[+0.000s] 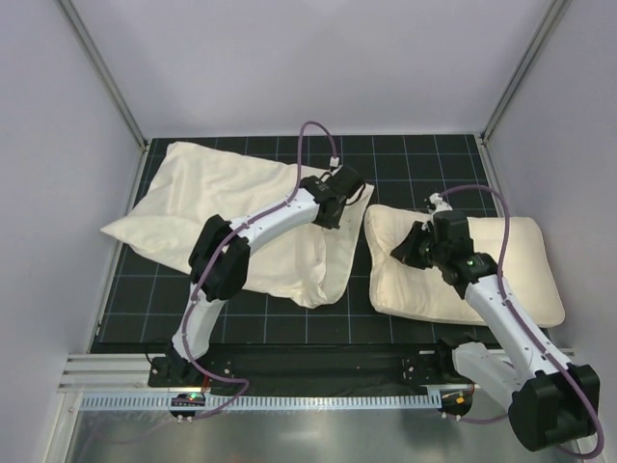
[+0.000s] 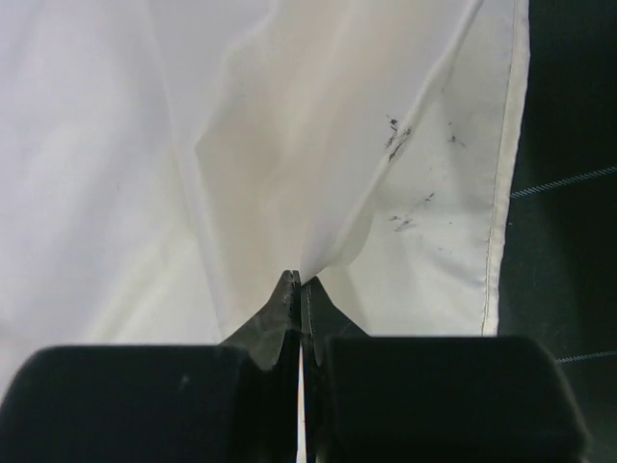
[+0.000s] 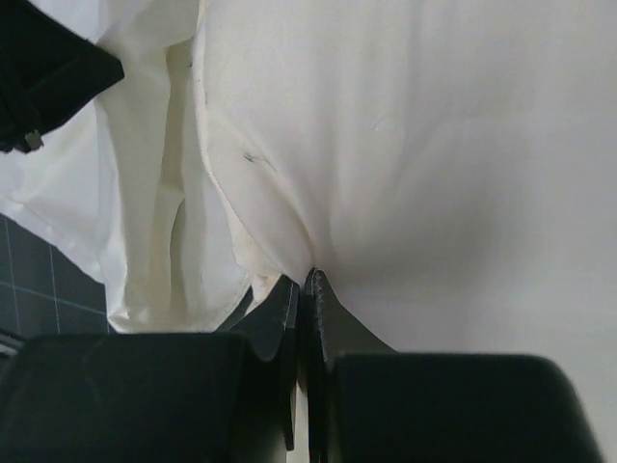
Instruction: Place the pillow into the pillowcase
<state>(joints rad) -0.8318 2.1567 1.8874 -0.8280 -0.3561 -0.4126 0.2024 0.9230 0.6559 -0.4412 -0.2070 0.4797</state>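
Thin, limp, wrinkled cream-white fabric pillowcase [image 1: 183,198]: lies spread over the left half of the black gridded table mat [image 1: 415,154]. Near its hemmed right edge, the left gripper [image 2: 299,282] has its jaws clenched on a fold of the cloth, which fans out from the tips. Thick, puffy cream rectangular pillow [image 1: 530,256]: lies flat on the right half of the mat, just beside the pillowcase and outside it, with the right gripper [image 3: 307,280] at its left end, jaws closed tight on a pinch of the pillow's cover.
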